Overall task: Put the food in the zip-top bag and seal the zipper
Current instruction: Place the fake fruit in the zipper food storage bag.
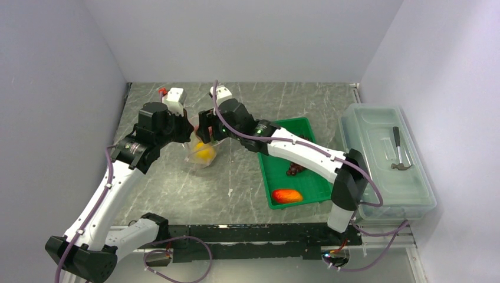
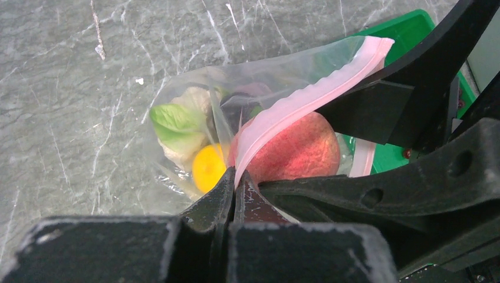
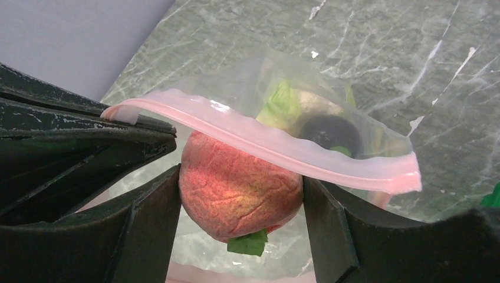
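As its zipper (image 2: pixel 306 99) gapes, the bag (image 2: pixel 194 88) shows lettuce (image 2: pixel 172 119).

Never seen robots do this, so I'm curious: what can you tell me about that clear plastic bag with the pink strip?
The clear, crinkly plastic bag has a pale pink zipper strip along its open mouth. The left gripper, shut on the strip, holds it up over the grey marbled table. Inside show pale green lettuce, a yellow lemon and a dark round fruit. The right gripper holds a round reddish fruit between the bag's lips.
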